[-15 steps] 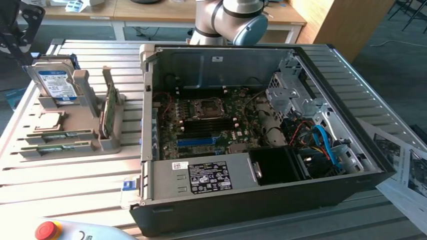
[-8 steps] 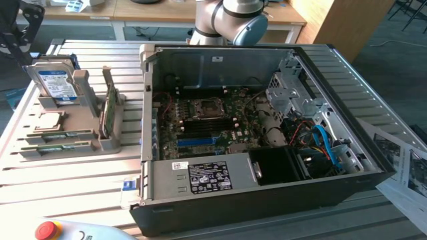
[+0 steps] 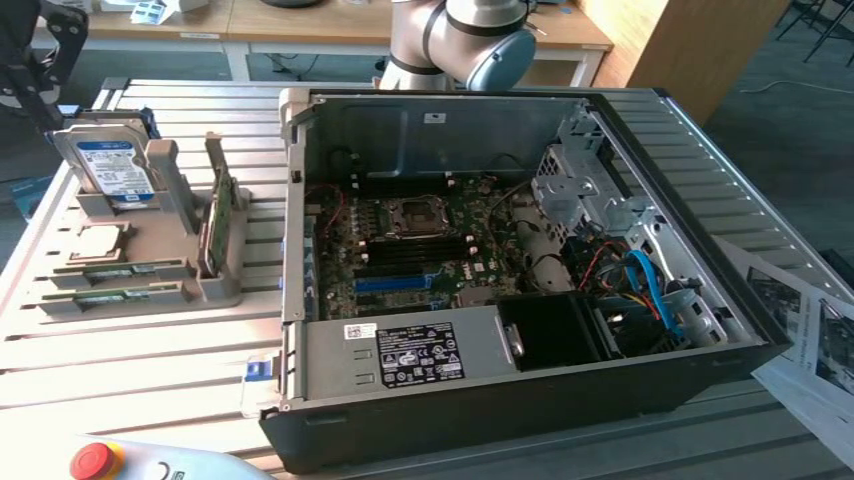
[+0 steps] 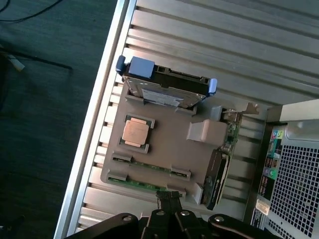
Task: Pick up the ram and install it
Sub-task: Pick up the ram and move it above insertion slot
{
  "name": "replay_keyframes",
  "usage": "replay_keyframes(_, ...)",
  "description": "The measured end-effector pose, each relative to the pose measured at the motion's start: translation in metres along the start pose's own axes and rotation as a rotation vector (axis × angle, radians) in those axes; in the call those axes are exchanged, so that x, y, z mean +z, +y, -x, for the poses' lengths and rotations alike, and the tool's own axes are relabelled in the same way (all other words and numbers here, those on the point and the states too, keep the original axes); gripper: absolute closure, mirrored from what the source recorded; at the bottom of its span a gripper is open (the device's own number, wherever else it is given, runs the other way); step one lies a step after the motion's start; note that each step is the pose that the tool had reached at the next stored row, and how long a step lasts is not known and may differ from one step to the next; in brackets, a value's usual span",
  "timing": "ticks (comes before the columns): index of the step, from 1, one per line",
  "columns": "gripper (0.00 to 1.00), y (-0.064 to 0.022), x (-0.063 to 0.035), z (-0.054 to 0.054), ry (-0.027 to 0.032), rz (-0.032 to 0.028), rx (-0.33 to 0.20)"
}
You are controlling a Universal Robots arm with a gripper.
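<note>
A robot arm point(image 3: 461, 40) is looming behind an open computer case point(image 3: 534, 410) on a slatted metal table point(image 3: 134, 370). Its claw point(image 4: 168, 198) is hanging above a grey holder point(image 4: 169, 144), pinched fully shut and gripping nothing.

One ram stick point(image 4: 149, 166) is lying flat in a slot of that holder, just beside a square processor chip point(image 4: 135, 132). A second ram stick point(image 4: 142, 184) is lying in the outermost slot along the holder's edge, nearest the claw's tips in the wrist view.

Other parts are crowding the same holder. A blue-labelled hard drive point(image 3: 110, 165) is standing upright at the end away from the sticks. A broader green circuit card point(image 3: 216, 215) is standing on edge between the sticks and the case.

Inside the case, to the exterior view's right of the holder, a motherboard point(image 3: 414, 250) is lying exposed. Next to it are a power supply point(image 3: 400, 355) and a tangle of cables point(image 3: 641, 290). A red stop button point(image 3: 96, 460) is sitting at the table's near corner.
</note>
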State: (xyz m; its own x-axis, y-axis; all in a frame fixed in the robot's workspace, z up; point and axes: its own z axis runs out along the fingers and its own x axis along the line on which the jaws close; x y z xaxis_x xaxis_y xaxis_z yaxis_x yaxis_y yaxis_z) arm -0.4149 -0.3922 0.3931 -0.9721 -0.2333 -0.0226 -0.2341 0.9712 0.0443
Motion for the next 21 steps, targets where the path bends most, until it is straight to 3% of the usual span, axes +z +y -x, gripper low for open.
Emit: replay_keyframes(21, 0.9, -0.0003, 0.0, -0.0001, 0.0119, 0.0036, -0.255)
